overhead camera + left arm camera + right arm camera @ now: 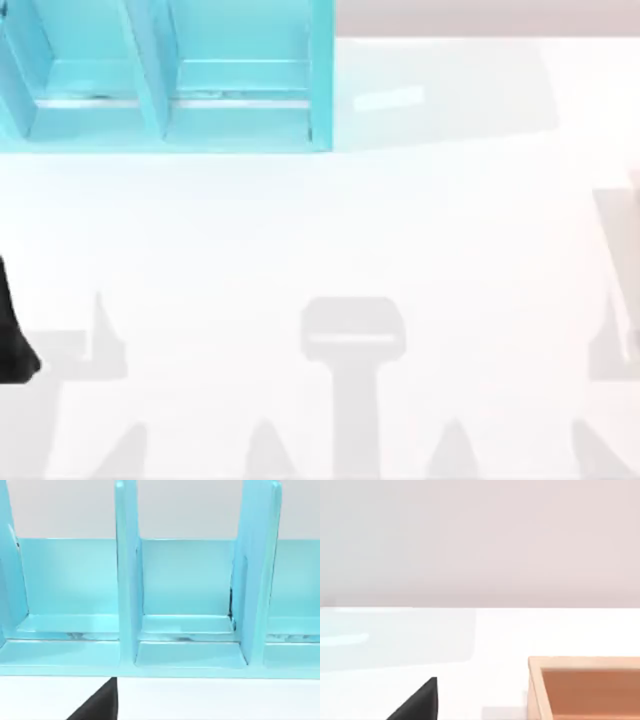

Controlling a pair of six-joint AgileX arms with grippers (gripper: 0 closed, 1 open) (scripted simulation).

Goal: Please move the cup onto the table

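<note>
The cup is out of view. The white table (330,230) spreads across the top view. A black piece of my left arm (14,340) juts in at the table's left edge, well in front of the turquoise shelf unit (170,80). In the left wrist view a black wedge of my left gripper (100,704) shows low down, facing the shelf unit's (125,580) open compartments, none of which holds anything I can see. The right wrist view has a black wedge of my right gripper (420,704) over the table (495,635).
The turquoise shelf unit stands at the table's back left, split by upright dividers (257,570). A shallow wooden box (585,687) lies on the table in front of my right gripper. Grey shadows of the arms fall along the table's front.
</note>
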